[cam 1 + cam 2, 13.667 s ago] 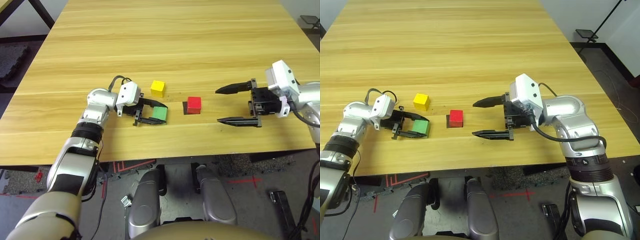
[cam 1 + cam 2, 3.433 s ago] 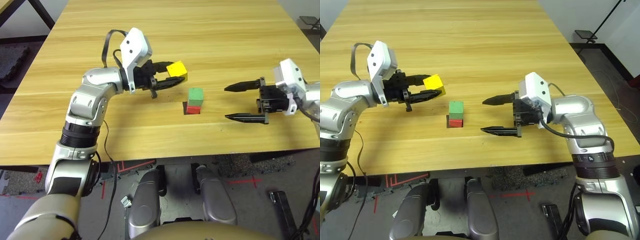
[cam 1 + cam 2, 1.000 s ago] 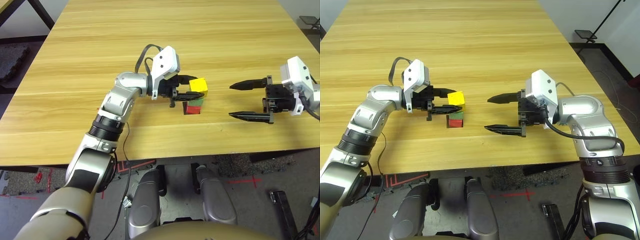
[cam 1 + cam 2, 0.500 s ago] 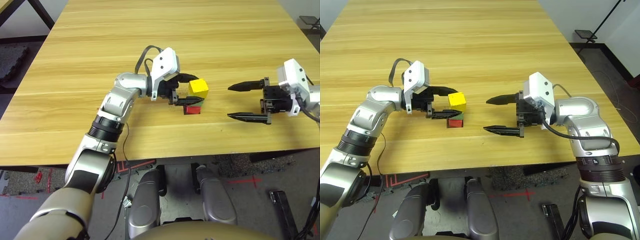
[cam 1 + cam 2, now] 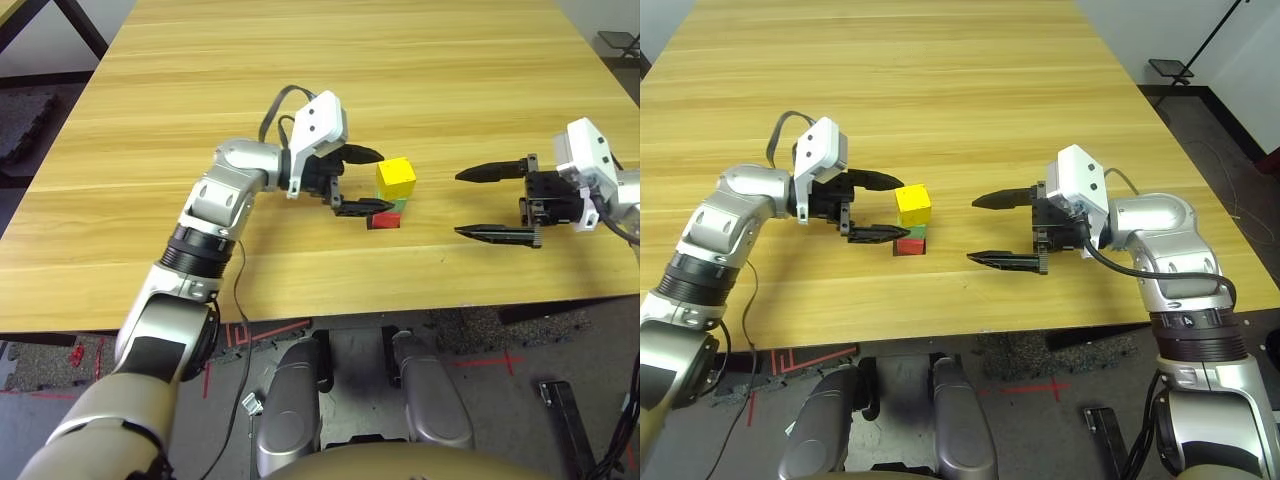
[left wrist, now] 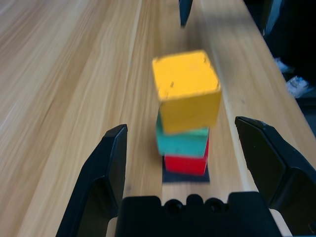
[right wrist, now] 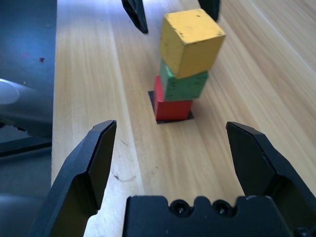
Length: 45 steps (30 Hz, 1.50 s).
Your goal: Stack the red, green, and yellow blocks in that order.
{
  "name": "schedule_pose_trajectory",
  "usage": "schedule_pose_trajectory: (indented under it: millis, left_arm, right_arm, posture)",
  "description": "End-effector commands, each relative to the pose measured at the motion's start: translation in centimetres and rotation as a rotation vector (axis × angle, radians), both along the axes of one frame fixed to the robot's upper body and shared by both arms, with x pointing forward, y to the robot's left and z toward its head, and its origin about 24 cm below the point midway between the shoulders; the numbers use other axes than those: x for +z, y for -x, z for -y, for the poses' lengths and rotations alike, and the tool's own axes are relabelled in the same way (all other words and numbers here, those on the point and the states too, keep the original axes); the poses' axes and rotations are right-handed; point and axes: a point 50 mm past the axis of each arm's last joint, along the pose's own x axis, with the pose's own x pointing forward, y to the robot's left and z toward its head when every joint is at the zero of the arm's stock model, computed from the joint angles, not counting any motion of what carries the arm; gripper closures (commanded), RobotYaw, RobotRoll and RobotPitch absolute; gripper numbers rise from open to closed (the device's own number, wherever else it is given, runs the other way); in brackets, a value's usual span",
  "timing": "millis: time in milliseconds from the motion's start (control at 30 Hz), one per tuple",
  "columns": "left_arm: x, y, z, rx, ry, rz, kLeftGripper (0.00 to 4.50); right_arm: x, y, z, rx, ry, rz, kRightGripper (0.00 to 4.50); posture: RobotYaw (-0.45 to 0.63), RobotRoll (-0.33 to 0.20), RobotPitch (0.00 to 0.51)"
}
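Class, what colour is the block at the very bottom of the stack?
Red: the bottom block sits under the green and yellow ones, clearest in the right wrist view.

Silver arms; white wrist housings; black fingers [image 5: 362, 181].

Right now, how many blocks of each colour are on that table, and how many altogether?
Yellow block: 1, on top of the stack
Green block: 1, in the middle
Red block: 1, at the bottom, on a black patch
Total: 3 blocks, all in one stack on the table.
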Motion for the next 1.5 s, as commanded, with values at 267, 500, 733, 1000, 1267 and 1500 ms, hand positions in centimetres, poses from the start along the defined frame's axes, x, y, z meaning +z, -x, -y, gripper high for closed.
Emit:
schedule_pose_trajectory:
  millis: [267,500,733,1000,1267,1500]
  left_arm:
    - [2.0,-3.2,-8.7,0.512,0.087,0.086,0.04]
    - [1.4,-2.9,-12.8,1.092,0.341,0.236,0.04]
    - [-0.7,-0.2,-12.8,1.368,0.369,0.476,0.04]
    - [-2.0,1.1,-13.3,1.453,0.335,0.573,0.04]
    - [-4.0,2.3,-13.9,1.494,0.308,0.529,0.04]
    - [-5.7,3.2,-12.1,1.490,0.314,0.472,0.04]
  right_arm:
    - [2.2,-2.0,6.3,-0.312,-0.030,0.084,0.00]
    - [2.0,-4.3,8.2,-0.680,-0.167,0.309,0.00]
    - [1.6,-5.7,9.0,-1.107,-0.377,0.536,0.00]
    - [-1.9,-4.5,8.9,-1.341,-0.479,0.575,0.00]
    - [-4.1,-2.0,10.8,-1.502,-0.527,0.541,0.00]
    - [-3.0,-1.4,12.7,-1.528,-0.532,0.556,0.00]
  posture:
    - [0.14,0.029,0.254]
    - [0.16,0.039,0.246]
    - [0.16,0.049,0.243]
    - [0.17,0.054,0.241]
    - [0.15,0.046,0.257]
    - [0.15,0.044,0.276]
